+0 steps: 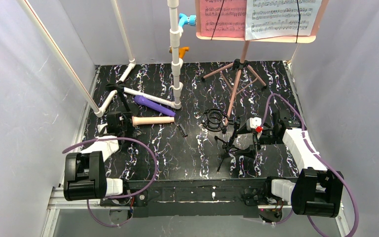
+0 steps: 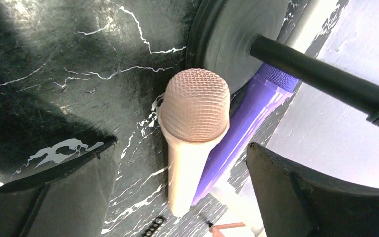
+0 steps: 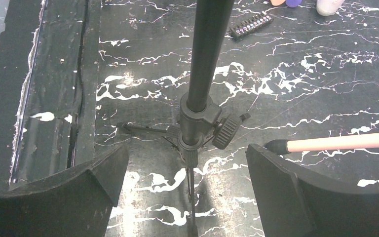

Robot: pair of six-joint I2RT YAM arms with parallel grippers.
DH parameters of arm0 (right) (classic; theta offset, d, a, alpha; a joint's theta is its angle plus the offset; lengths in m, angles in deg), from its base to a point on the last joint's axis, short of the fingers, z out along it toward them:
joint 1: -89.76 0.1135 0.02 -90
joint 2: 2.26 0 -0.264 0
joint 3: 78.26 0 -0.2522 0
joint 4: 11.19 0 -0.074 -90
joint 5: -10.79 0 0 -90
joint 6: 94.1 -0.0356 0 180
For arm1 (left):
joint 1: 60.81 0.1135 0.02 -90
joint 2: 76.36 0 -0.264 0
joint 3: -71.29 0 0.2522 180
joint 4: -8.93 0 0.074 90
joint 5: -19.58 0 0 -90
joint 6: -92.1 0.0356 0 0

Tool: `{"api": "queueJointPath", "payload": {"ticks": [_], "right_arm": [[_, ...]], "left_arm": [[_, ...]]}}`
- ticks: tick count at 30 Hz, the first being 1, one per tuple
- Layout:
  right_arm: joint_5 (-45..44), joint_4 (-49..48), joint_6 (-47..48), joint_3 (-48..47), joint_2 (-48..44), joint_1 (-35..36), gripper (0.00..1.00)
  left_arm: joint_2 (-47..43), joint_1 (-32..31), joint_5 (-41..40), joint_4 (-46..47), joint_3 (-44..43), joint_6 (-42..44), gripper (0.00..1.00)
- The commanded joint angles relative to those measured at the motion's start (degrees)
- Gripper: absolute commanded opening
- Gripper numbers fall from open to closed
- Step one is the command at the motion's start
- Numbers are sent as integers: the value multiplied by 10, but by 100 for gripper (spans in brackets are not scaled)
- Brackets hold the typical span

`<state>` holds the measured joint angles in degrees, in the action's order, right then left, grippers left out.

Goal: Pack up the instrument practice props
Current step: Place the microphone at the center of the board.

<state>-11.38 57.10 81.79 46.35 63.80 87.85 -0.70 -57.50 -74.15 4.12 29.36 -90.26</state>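
Left hand [image 1: 125, 122], seen from above, sits at the near-left of the table [image 1: 197, 163]. Its jaws are spread at the head end of the beige-pink tube [image 1: 153, 120], which lies flat. The purple tube [image 1: 153, 104] lies just behind it, close to the white pipe frame [image 1: 176, 64]. The pink music stand [image 1: 239, 81] stands upright at the back, with sheet-music pages [image 1: 281, 17] on its desk. The right hand [image 1: 249, 133] is at the black tripod stand [image 1: 227, 145], near-right.

From the left wrist, both fingers [image 2: 54, 197] stand wide apart. The beige-pink tube's mesh head lies between them and neither touches it, so the hand holds nothing. The purple tube lies right alongside.

From the right wrist, that hand is likewise wide open and empty, with the black stand's pole rising between its fingers [image 3: 296, 197]. A pink leg of the music stand ends just beside one finger.

Nothing looks packed yet, and no container shows. I judge the step in hand to be picking up the beige-pink tube. For that, the left hand needs to close squarely on the body below the head without nudging the purple tube.
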Motion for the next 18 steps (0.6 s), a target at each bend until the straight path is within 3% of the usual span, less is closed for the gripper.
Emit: {"api": "queueJointPath", "payload": {"ticks": [1,12,18], "right_arm": [[7,13,12,-4,1,-4,98],[2,12,12,-3,0,-4,98],[1,10,10,-3,0,-4,98]], "left_arm": [[-17,8,21,-34,6,44,98],[-123,17,98,-118,23,125,98],[-184,17,165,-148,21,223,98]]}}
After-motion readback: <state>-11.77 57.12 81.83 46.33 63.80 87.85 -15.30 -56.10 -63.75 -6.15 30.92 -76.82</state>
